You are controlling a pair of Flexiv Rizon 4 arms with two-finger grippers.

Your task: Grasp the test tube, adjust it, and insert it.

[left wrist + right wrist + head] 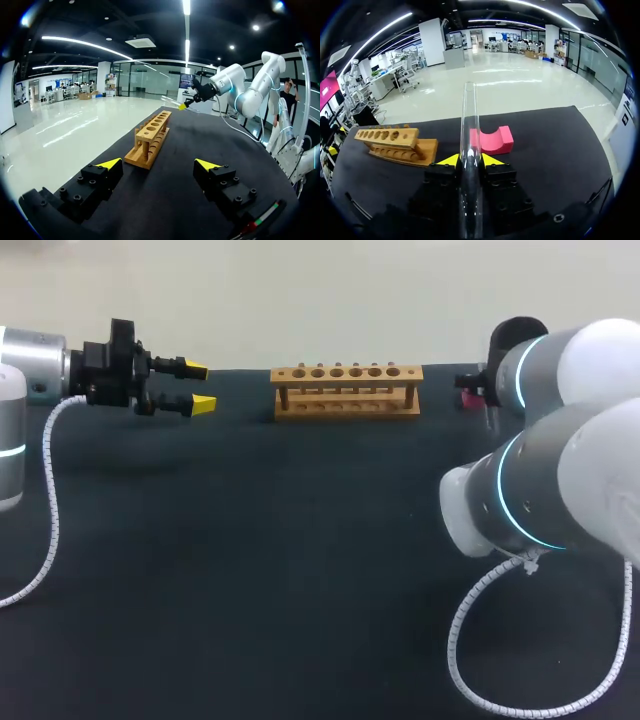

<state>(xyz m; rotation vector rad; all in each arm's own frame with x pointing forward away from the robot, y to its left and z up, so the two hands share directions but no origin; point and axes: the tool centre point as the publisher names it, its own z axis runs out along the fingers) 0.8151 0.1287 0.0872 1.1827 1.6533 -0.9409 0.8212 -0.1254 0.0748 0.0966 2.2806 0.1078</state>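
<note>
Clamping the test tube point(469, 115) from both sides, the right gripper point(470, 161) has its 2 yellow tips pressed against the glass. The clear tube lies along the line of the fingers, reaching well out ahead of the tips and back over the gripper's black body. Just beyond the tips, on the dark table point(250, 570), sits a pink block point(495, 141) with a curved notch in its top. The wooden rack point(395, 142) stands beside that block, off to one side of the held tube, and shows 6 holes in its top bar. In the head view most of this gripper is hidden behind the right arm's own joints. The left gripper point(197, 386) hovers above the table off the rack's other end, pointing toward it, its fingers spread wide with nothing between them.
</note>
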